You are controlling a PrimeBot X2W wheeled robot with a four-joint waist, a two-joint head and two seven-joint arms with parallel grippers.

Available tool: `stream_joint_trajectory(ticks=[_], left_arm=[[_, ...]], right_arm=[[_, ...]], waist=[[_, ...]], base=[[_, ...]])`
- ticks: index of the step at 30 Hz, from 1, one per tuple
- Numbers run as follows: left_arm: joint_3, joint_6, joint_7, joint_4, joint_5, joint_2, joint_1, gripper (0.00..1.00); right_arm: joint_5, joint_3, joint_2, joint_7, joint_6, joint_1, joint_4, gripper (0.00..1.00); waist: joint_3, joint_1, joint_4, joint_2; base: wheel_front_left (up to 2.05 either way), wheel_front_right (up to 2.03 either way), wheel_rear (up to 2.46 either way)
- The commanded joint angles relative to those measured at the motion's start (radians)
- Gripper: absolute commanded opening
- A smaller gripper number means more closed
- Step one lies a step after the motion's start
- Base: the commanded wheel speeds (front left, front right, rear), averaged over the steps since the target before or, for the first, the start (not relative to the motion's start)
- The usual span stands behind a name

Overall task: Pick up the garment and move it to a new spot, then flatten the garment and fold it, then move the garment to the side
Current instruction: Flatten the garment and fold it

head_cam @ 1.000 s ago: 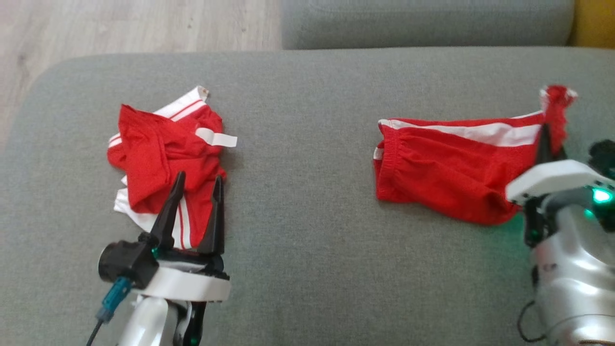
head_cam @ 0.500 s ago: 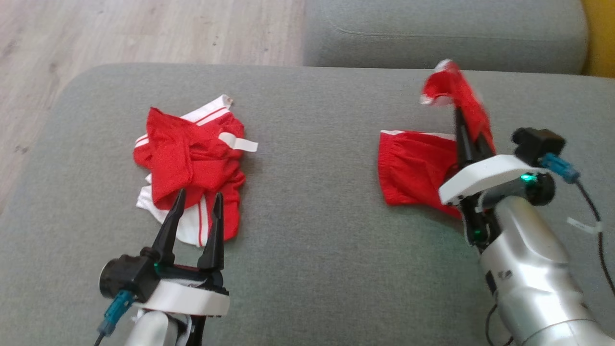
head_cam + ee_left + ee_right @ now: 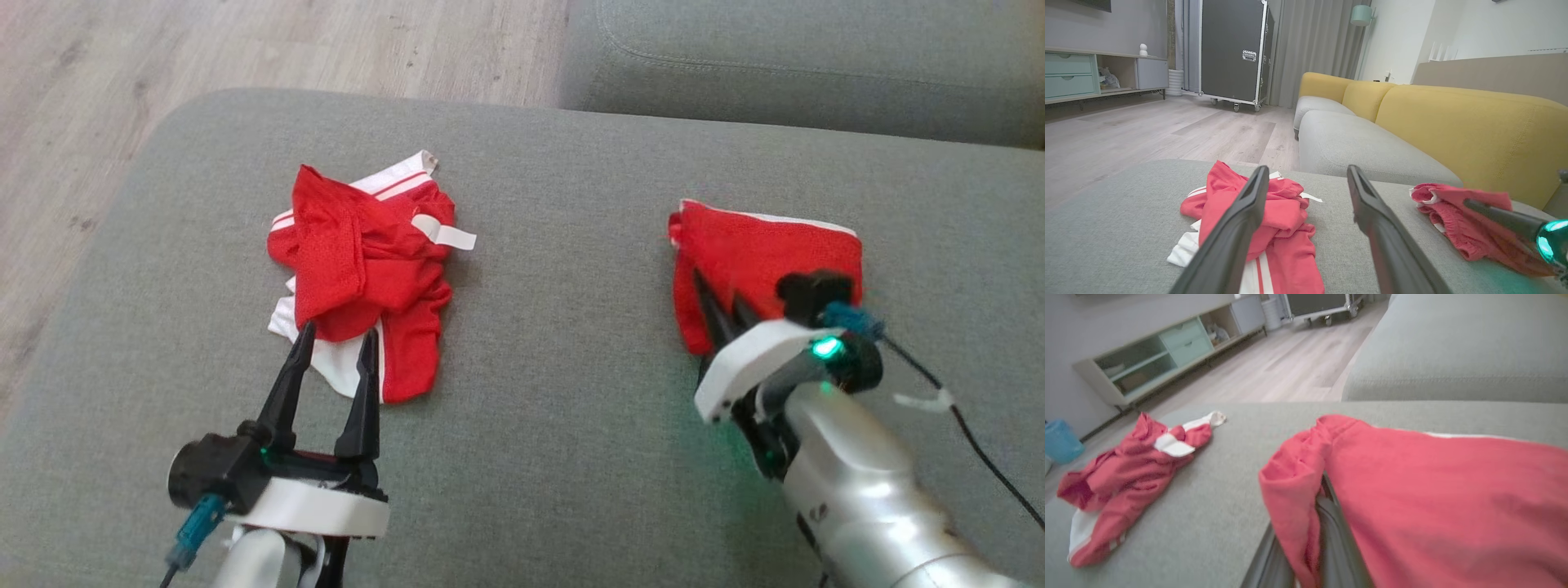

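My right claw was clenched on a fold of the red garment, which lay doubled over on the grey cushion just ahead of that claw and draped across it. It looked light, limp and thin, likelier to sag and slide than to hold a crease. I judged the gathered waistband or a hemmed corner the surest pinch. My left claw stood released, tips just short of a crumpled heap.

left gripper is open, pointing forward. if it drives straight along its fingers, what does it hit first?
Most likely the crumpled red-and-white garment. In the head view, the left gripper has its fingertips at the garment's near edge, aimed into it. Its height above the grey cushion is unclear, so it might skim over.
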Motion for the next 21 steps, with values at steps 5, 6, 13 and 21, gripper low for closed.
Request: stream_joint_trajectory(ticks=[5,6,13,21], left_arm=[[0.048,0.002,-0.005,-0.025,0.001,0.007,-0.021,1.0],[0.05,0.002,-0.005,-0.025,0.0,0.006,-0.021,1.0],[0.058,0.002,-0.005,-0.034,0.002,0.001,-0.028,1.0],[0.09,0.002,-0.005,-0.059,0.011,-0.009,-0.03,1.0]], right_arm=[[-0.004,0.143,0.019,0.021,-0.001,-0.019,0.03,1.0],[0.007,0.17,0.019,0.029,-0.001,-0.016,0.026,1.0],[0.062,0.258,-0.008,0.017,-0.001,-0.04,-0.009,1.0],[0.078,0.136,-0.117,-0.013,-0.001,-0.055,-0.158,1.0]], waist=[[-0.006,0.0,-0.008,-0.0001],[-0.006,0.0,-0.014,-0.0001],[-0.019,0.0,-0.079,-0.0001],[-0.036,0.0,-0.178,-0.0001]], base=[[0.0,0.0,0.0],[0.0,0.0,0.0],[0.0,0.0,0.0],[0.0,0.0,0.0]])
